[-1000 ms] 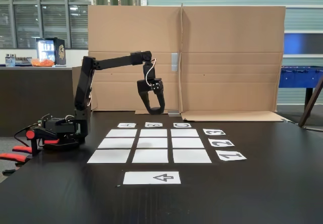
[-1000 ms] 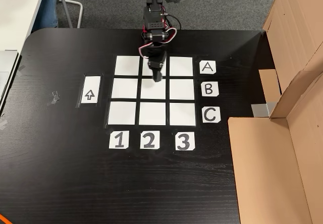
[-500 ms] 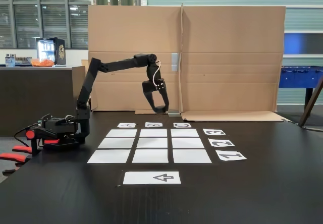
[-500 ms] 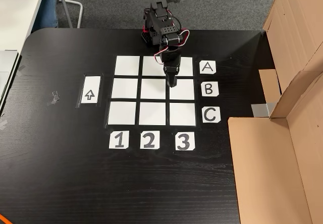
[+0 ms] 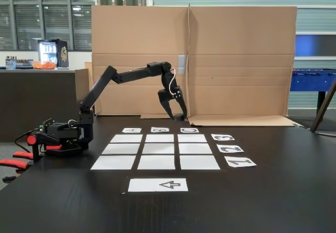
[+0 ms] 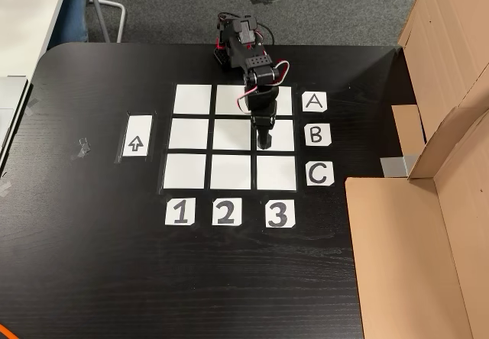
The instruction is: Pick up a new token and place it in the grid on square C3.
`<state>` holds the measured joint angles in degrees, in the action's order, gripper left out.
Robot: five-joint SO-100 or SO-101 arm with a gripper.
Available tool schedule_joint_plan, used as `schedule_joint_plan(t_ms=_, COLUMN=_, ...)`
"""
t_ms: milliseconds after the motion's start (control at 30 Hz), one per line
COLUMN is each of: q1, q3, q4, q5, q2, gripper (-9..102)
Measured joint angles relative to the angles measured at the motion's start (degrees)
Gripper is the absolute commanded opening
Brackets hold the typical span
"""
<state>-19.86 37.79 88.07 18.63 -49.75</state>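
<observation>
Gripper (image 6: pixel 264 145) above grid (image 6: pixel 230 172); airborne

So the readable stuff is all on little white paper labels taped to the black desk. From above, three square letter cards run down the right side of the white nine-cell paper grid (image 6: pixel 232 135): "A" (image 6: pixel 314 103), "B" (image 6: pixel 316 134) and "C" (image 6: pixel 318 174). Along the grid's bottom edge sit three number cards, "1" (image 6: pixel 179 212), "2" (image 6: pixel 225 212) and "3" (image 6: pixel 278 214). Left of the grid there's a separate white paper strip with a black outlined arrow (image 6: pixel 136 144) pointing up. In the front fixed view the number cards show at the right, "3" (image 5: pixel 222 137), "2" (image 5: pixel 230 148), "1" (image 5: pixel 240 162), all lying sideways; the letters at the far edge are too small to read there.
</observation>
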Motion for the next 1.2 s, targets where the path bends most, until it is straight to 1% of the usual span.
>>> schedule_joint_plan(t_ms=600, q1=-0.9, q3=-19.2, q4=-3.6, q5=0.0, q2=16.9, gripper=-1)
schedule_joint_plan(t_ms=767, q1=-0.9, q3=-21.7, q4=-4.9, q5=0.0, q2=21.5, gripper=-1)
schedule_joint_plan(t_ms=1200, q1=-1.8, q3=-26.9, q4=-6.5, q5=0.0, q2=25.7, gripper=-1)
